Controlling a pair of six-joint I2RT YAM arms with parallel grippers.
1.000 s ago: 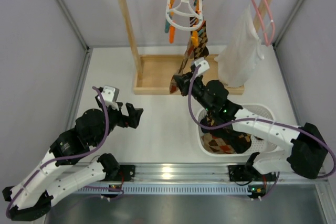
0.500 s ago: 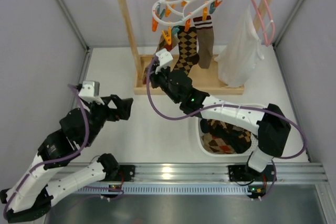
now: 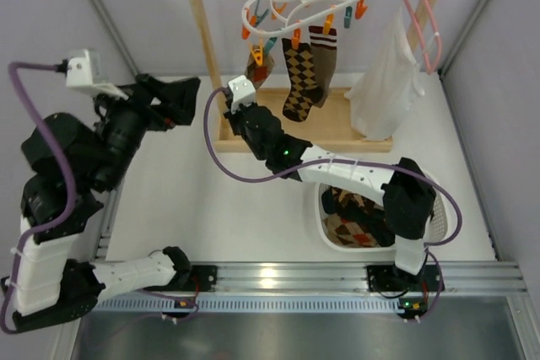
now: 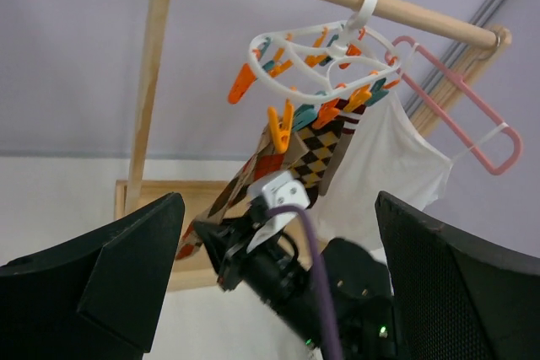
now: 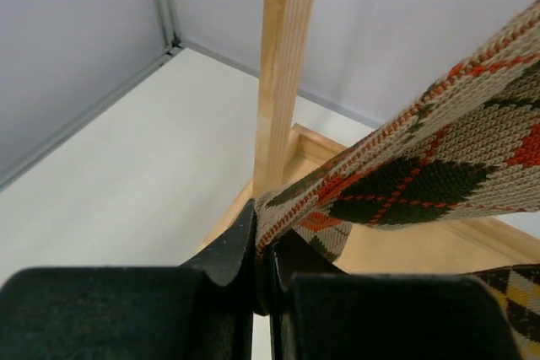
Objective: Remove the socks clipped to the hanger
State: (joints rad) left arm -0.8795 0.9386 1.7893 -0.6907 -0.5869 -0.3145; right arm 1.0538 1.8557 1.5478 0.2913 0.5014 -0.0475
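Note:
The white oval hanger (image 3: pixel 304 2) with orange and teal clips hangs by its hook from the wooden rail. A dark argyle sock (image 3: pixel 302 77) and a brown sock (image 3: pixel 326 46) hang from it. A tan argyle sock (image 3: pixel 257 65) is still held by an orange clip and stretches down to the left. My right gripper (image 3: pixel 229 118) is shut on its lower end, as the right wrist view shows (image 5: pixel 263 233), beside the rack's left post (image 5: pixel 283 65). My left gripper (image 3: pixel 181 94) is open and empty, raised at the left, facing the hanger (image 4: pixel 321 48).
A white basket (image 3: pixel 426 183) at the right front holds several removed argyle socks (image 3: pixel 359 221). A white garment (image 3: pixel 384 82) on a pink wire hanger (image 3: pixel 422 18) hangs at the right of the wooden rack (image 3: pixel 202 31). Grey walls close in both sides.
My right gripper has gone left and pulled the tan argyle sock taut from its clip. The hanger has turned on its hook. My left arm has risen.

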